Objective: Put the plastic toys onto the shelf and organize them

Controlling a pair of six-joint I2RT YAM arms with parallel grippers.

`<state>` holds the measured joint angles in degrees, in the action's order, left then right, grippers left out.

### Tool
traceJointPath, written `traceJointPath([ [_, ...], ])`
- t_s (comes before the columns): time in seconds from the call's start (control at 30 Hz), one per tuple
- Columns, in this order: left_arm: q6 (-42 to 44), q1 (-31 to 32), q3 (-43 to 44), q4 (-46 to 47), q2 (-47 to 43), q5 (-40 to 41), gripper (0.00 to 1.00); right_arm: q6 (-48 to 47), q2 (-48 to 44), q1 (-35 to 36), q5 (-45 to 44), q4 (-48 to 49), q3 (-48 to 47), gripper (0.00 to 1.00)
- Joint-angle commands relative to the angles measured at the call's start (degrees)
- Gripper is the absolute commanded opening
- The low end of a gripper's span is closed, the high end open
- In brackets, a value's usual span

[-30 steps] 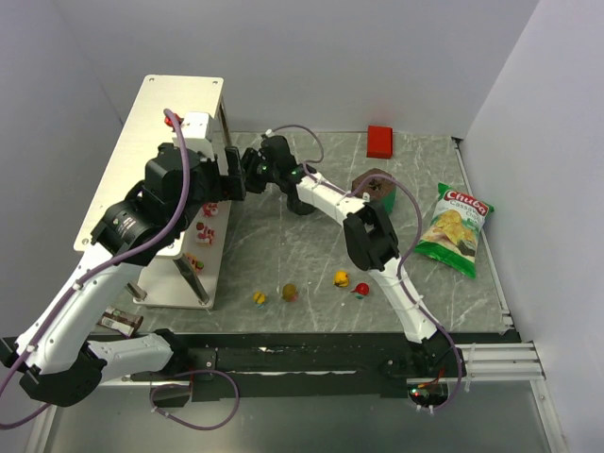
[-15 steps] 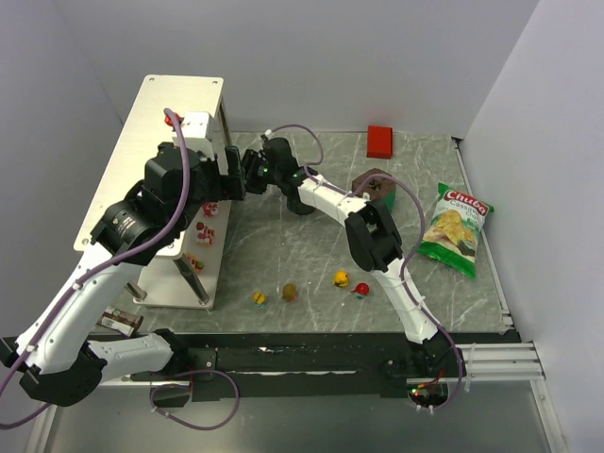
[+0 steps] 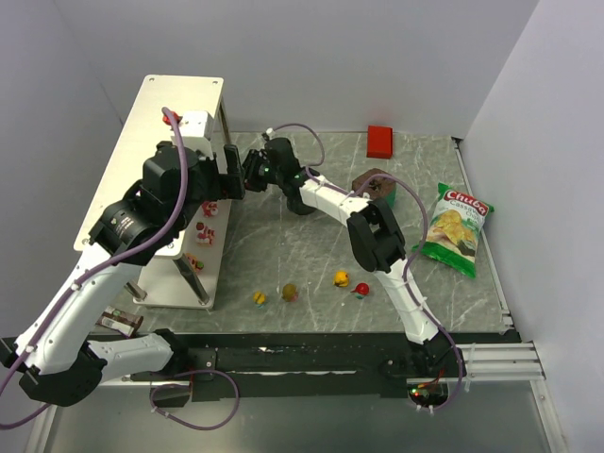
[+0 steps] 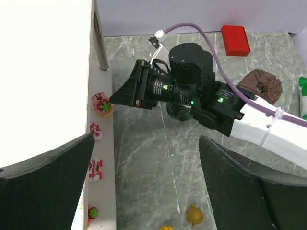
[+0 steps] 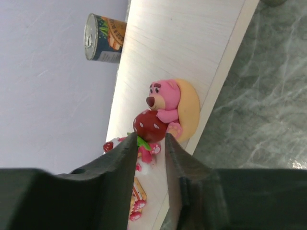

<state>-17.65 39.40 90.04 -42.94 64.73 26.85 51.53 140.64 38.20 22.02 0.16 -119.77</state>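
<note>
The shelf (image 3: 179, 104) stands at the left, and its lower tier (image 4: 108, 158) carries several plastic toys. My right gripper (image 5: 149, 140) reaches to that tier's edge and is closing on the red strawberry of a pink bear toy (image 5: 165, 103) on a yellow base, which rests on the tier. The same toy shows in the left wrist view (image 4: 102, 103) at the right gripper's tip (image 4: 115, 99). My left gripper (image 4: 148, 191) is wide open and empty, above the table beside the shelf. Several toys lie on the table: yellow (image 3: 259, 297), olive (image 3: 290, 293), yellow (image 3: 341, 278) and red (image 3: 361, 288).
A red block (image 3: 379, 141) lies at the back. A brown round object (image 3: 376, 184) sits under the right arm. A green chip bag (image 3: 453, 229) lies at the right. A tin can (image 5: 105, 38) lies beyond the shelf in the right wrist view.
The right arm's elbow has shifted slightly to the right. Its gripper stays at the lower tier's edge. The left arm has barely moved.
</note>
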Motion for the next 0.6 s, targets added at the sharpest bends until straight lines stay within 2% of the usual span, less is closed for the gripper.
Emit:
traceJointPath([
  [0.0, 0.69, -0.2, 1.72, 0.49, -0.04, 0.66, 0.96, -0.2, -4.41, -0.32, -0.67, 0.1, -0.9, 0.26],
  [0.2, 0.69, -0.2, 1.63, 0.4, -0.13, 0.92, 0.97, -0.2, -4.76, -0.23, -2.5, -2.62, 0.76, 0.07],
  [0.33, 0.69, -0.2, 1.37, 0.57, -0.13, 0.83, 0.96, -1.6, -4.06, -0.14, -4.61, -6.31, -0.73, 0.0],
  [0.57, 0.77, -0.2, 1.28, 0.75, 0.05, 0.75, 0.96, -3.45, -1.78, 0.48, -5.06, -7.55, -3.1, 0.0],
])
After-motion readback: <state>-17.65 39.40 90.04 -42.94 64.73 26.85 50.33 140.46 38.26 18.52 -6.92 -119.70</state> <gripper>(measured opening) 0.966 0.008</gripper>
